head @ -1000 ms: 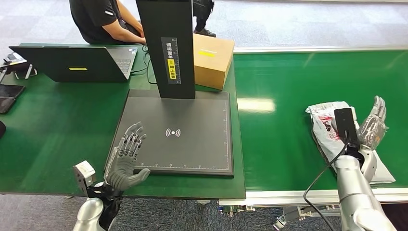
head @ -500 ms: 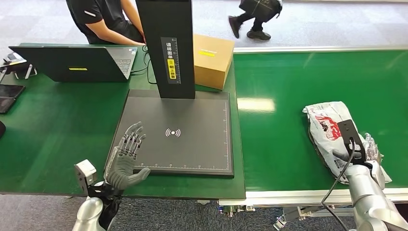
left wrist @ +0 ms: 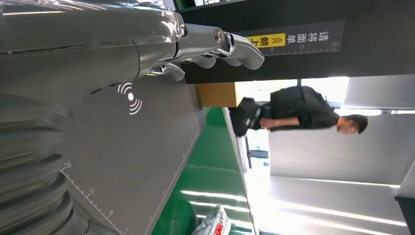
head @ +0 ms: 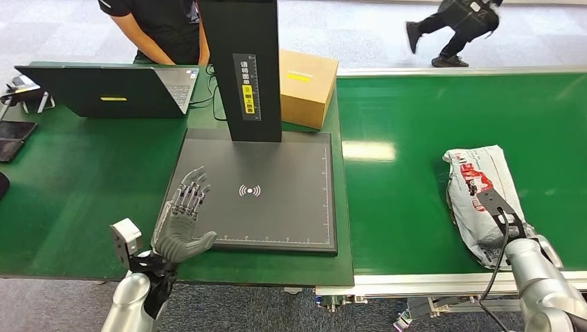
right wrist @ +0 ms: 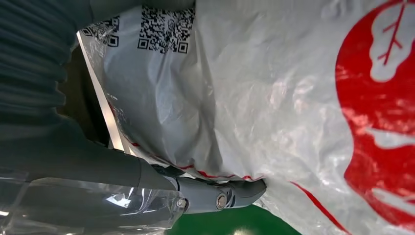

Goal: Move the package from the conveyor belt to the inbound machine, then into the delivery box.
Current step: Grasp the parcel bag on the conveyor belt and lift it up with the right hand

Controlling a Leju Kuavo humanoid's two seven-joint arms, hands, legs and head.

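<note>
Green covered both work surfaces I was looking down on: a table [head: 83,180] on the left and the conveyor belt [head: 415,200] on the right, with grey carpet beyond them.

Starting at the far left, I saw two dark tablets [head: 12,138] at the table edge, then one open laptop [head: 111,90] with a person in a black shirt [head: 163,28] sitting behind it. My left hand [head: 181,225] hovered at the near left edge of the inbound machine [head: 259,190], fingers spread and pointing up, holding nothing. That machine was one dark flat pad with a wireless mark at its middle and one black column [head: 246,66] rising from its back. The column blocked my sight of whatever lay directly behind it. One brown cardboard box [head: 304,86] stood just beside the column, at the table's far right corner.

Past the seam, the belt carried a single package [head: 477,197], a white plastic bag with red print, lying near its front edge. My right hand [head: 529,235] was at the package's near end; in the right wrist view its fingers [right wrist: 215,198] were pressed against the crinkled plastic [right wrist: 274,98], but I could not tell whether they had truly gripped it. A second person [head: 460,24] was walking across the carpet beyond the belt.
</note>
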